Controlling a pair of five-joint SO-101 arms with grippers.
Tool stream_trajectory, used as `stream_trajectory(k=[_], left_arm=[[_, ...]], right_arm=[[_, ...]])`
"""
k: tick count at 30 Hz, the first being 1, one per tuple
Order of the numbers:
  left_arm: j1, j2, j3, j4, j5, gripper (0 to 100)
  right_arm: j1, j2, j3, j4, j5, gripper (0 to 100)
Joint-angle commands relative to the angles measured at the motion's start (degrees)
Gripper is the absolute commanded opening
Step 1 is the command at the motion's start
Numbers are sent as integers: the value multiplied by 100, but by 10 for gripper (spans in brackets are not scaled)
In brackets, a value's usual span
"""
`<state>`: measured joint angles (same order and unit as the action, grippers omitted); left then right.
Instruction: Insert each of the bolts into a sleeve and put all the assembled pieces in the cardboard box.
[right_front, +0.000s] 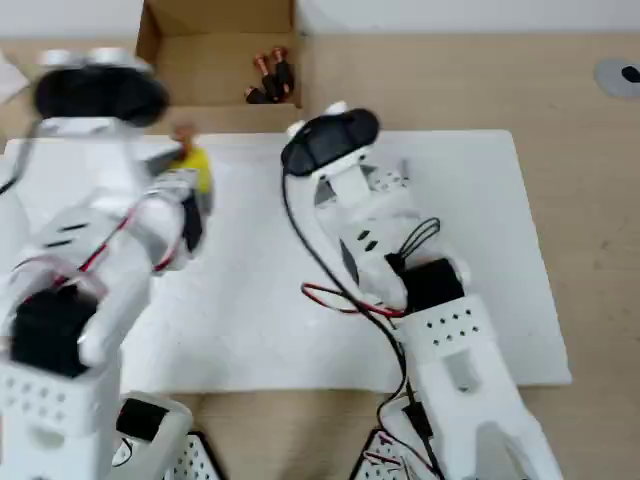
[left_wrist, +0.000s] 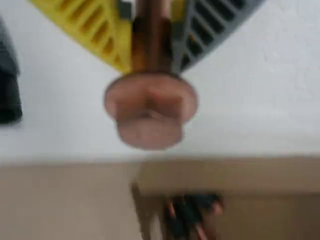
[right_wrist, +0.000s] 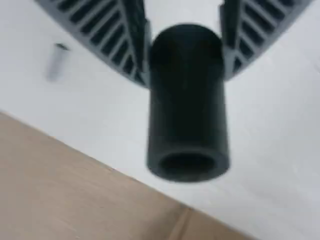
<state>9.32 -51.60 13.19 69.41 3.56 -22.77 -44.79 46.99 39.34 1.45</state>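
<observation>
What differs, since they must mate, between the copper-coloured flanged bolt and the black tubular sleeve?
The copper-coloured flanged bolt ends in a solid head; the black tubular sleeve ends in an open hole. The bolt flares wide there; the sleeve keeps one width. Both are clamped: bolt in left gripper, sleeve in right gripper.

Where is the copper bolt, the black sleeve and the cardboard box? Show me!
copper-coloured bolt (left_wrist: 150, 107): left wrist view, on its wide round head.
black tube-shaped sleeve (right_wrist: 186, 100): right wrist view, on its side wall.
brown cardboard box (right_front: 205, 62): high view, on its bare floor.
</observation>
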Motion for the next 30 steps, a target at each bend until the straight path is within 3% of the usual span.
stream_trajectory(k=[1,11,18,23,30], left_arm=[[-246,-426,-26,-176,176,5],[-220,-831,-26,-167,193,5],[-220,-822,-26,-229,220,5],[-220,-848,413,-932,747,5],[-158,-813,1240,-1776,967,4]], right_arm=[[-145,-233,-558,-193,-686,10],[-1209,-1138,-462,-158,-598,10],[-1789,-3160,1147,-193,167,10],[-2237,-4171,2053,-281,299,9],[-2273,-4242,2141,-308,-79,9]])
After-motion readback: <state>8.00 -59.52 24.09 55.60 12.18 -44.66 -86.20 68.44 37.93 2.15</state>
